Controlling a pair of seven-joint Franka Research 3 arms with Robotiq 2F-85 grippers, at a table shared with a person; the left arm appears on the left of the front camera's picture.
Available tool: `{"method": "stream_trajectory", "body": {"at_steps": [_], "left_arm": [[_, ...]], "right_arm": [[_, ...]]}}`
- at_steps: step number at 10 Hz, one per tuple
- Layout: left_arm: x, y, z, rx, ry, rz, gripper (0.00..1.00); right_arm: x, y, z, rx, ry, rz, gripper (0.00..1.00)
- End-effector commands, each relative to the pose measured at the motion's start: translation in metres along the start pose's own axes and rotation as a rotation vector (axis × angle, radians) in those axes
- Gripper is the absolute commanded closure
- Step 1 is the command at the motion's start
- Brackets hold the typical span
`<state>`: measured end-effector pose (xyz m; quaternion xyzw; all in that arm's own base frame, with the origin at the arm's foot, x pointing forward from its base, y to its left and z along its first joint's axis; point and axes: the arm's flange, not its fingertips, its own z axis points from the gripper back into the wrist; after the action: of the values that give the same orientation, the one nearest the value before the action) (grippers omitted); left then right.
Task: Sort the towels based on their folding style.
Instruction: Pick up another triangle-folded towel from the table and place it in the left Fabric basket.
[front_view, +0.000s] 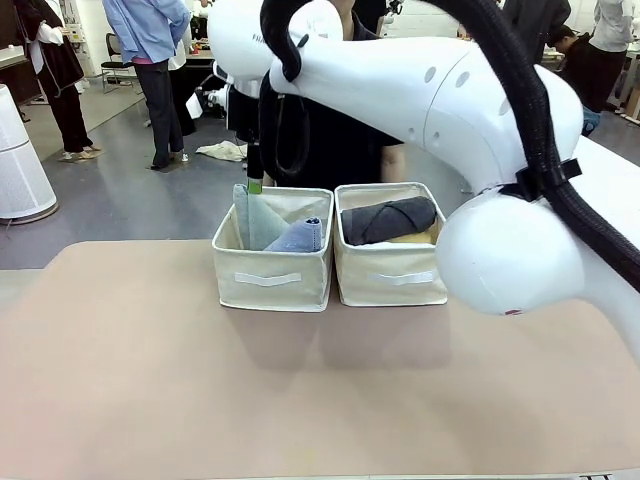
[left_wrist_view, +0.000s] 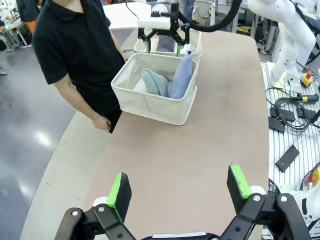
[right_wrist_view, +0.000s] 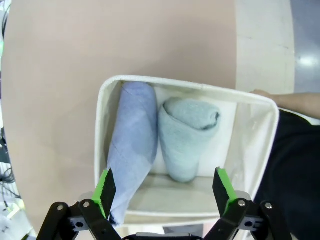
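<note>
Now right tool (right_wrist_view: 164, 187) wide, empty, hovering above left bin (front_view: 271, 276) holding lavender-blue towel (right_wrist_view: 131, 150) and teal-grey towel (right_wrist_view: 186, 137) side by side. Dark grey rolled towel (front_view: 388, 219) in right bin (front_view: 391, 274). Left tool (left_wrist_view: 180, 195) wide, empty, over bare bench (left_wrist_view: 200, 140).

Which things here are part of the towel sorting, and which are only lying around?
Part of the job:
- lavender-blue towel
- pale teal towel
- dark grey rolled towel
- left bin and right bin
- right gripper, open above the left bin

Lying around:
- white cloth on the floor
- cables beside the table
</note>
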<state>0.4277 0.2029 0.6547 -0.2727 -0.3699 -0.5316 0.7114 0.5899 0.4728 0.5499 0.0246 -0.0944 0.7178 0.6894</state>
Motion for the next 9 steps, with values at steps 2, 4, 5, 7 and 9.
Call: {"method": "stream_trajectory", "body": {"at_steps": [2,4,5,7,9], "left_arm": [[0.0,-0.003,0.001,-0.001,-0.009,-0.008,0.0],[0.0,-0.003,0.001,-0.001,-0.009,-0.008,0.0],[0.0,-0.003,0.001,-0.001,-0.009,-0.008,0.0],[0.0,-0.003,0.001,-0.001,-0.009,-0.008,0.0],[0.0,-0.003,0.001,-0.001,-0.009,-0.008,0.0]], "right_arm": [[-0.024,0.029,0.029,0.047,0.045,-0.097,0.0],[-0.065,0.077,0.04,0.05,0.055,-0.171,0.0],[-0.085,0.098,0.043,0.044,0.055,-0.211,0.0],[-0.119,0.134,0.048,0.018,0.043,-0.28,0.0],[-0.149,0.161,0.043,0.023,0.021,-0.339,0.0]]}}
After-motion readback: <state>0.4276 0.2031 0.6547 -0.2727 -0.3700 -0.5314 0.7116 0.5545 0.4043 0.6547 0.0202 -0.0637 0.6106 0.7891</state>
